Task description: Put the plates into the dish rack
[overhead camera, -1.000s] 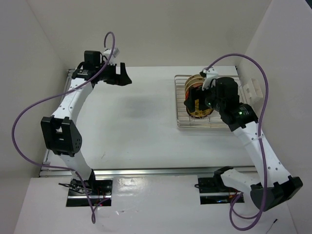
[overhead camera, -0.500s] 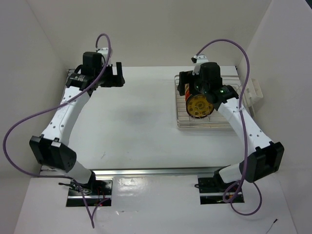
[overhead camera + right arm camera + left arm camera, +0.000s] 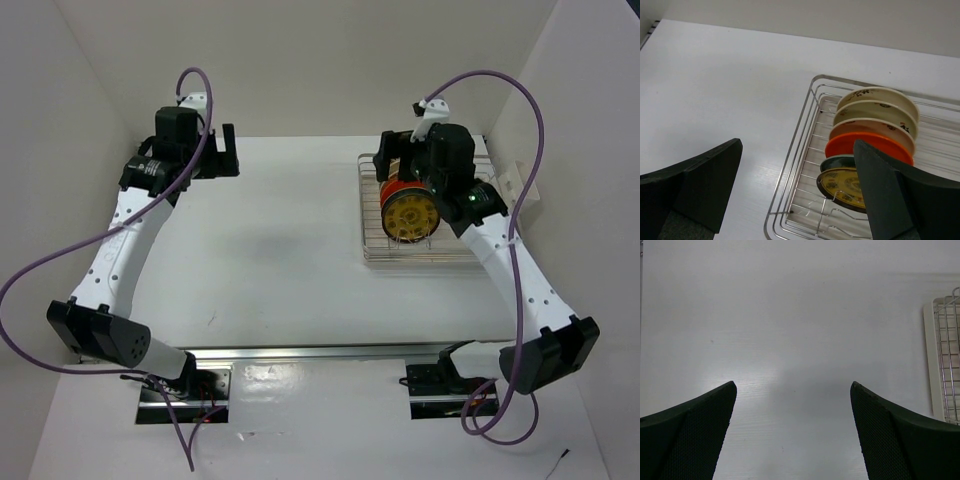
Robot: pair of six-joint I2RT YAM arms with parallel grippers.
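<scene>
The plates (image 3: 408,212) stand on edge in one row inside the dish rack (image 3: 415,252), which sits toward the far right of the tabletop (image 3: 790,315). From the far end come three cream plates (image 3: 880,97), then the orange plate (image 3: 867,145), the blue-grey plate (image 3: 837,162) and the yellow-brown plate (image 3: 840,185). That makes six, and we see none lying loose, so we judge the loading done and the step in hand to be getting the right arm clear. The right gripper (image 3: 797,144) hovers over the far end of the row, spread wide and holding nothing. To do this well we would lift it straight up before swinging it away, keeping both fingers off the plate rims. The yellow-brown plate shows its face to the overhead camera and seems to lean, so a nudge there might tip it out of its slot. The left gripper (image 3: 793,385) hangs spread and empty over bare tabletop, well apart from the rack, and we would leave it there
</scene>
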